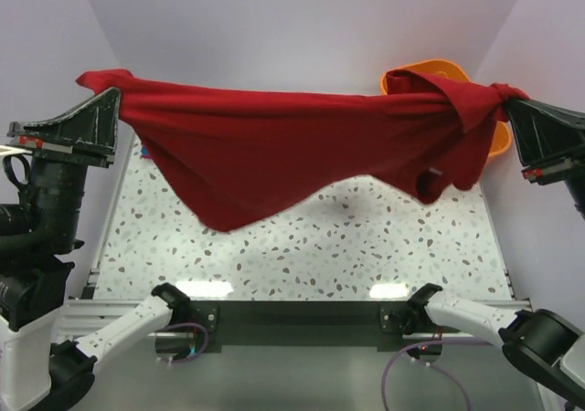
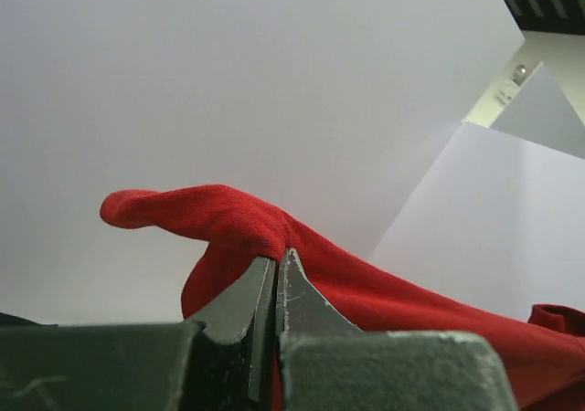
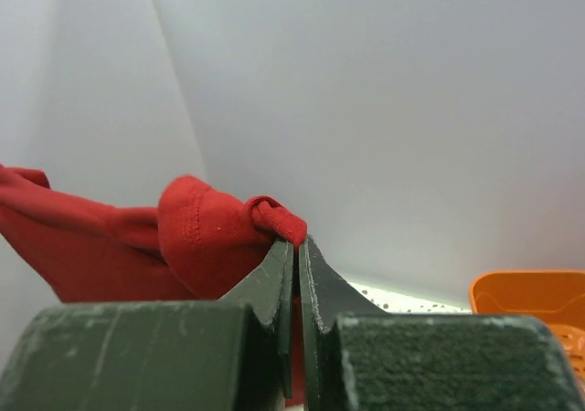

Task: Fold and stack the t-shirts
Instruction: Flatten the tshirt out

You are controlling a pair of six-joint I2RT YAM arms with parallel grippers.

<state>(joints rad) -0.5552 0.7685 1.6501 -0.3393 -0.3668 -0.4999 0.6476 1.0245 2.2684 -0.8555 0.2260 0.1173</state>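
Left end effector [image 1: 116, 96], right end effector [image 1: 506, 103] raised, wide apart, both pinching red t-shirt [image 1: 302, 146].

L gripper [image 1: 111, 100], R gripper [image 1: 512, 110]: dark green-black, wedge-shaped, tapering to thin tips. Fingers [image 2: 306, 301] scuffed, w/ grey scratches on faces. Small red + white markings [image 1: 27, 142] on gripper bodies. L arm joints [image 1: 41, 210]: chunky black cylinders. Lower links [image 1: 119, 331]: white, rounded, black end caps. Thin purple cables [image 1: 196, 331] loop by bases.
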